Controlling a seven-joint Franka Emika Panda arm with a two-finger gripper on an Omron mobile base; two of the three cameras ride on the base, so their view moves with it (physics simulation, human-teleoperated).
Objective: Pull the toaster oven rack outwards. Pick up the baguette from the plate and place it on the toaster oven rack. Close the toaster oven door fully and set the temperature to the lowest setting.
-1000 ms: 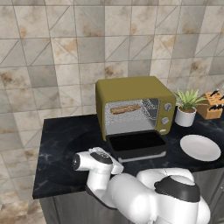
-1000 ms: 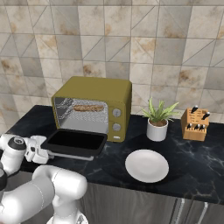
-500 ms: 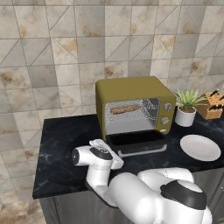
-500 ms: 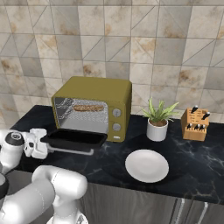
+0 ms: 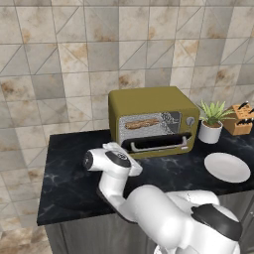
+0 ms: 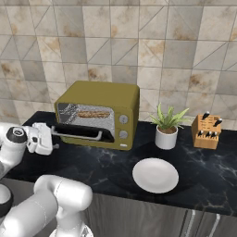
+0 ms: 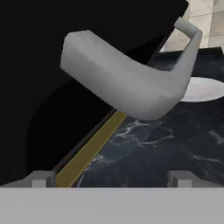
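Note:
The olive-yellow toaster oven (image 5: 149, 101) (image 6: 99, 92) stands at the back of the dark counter. Its door (image 5: 158, 144) (image 6: 83, 131) is tilted part way up, with the slim handle (image 6: 76, 134) (image 7: 127, 83) on its free edge. The baguette (image 5: 142, 123) (image 6: 94, 114) lies inside on the silvery rack (image 5: 168, 125). The white plate (image 5: 227, 167) (image 6: 155, 175) (image 7: 203, 89) is bare. My gripper (image 5: 133, 167) (image 6: 50, 139) (image 7: 112, 179) is open, just left of and below the door, with the handle right in front of its fingertips (image 7: 43, 178).
A potted plant (image 5: 212, 124) (image 6: 166, 127) and a wooden knife block (image 5: 238, 120) (image 6: 206, 131) stand right of the oven. The black marble counter (image 5: 69, 173) (image 6: 203, 180) ends in a front edge near my arm. Tiled wall behind.
The oven door has swung from lying flat open to tilted part way up. My open gripper rose with it along the door's left front corner.

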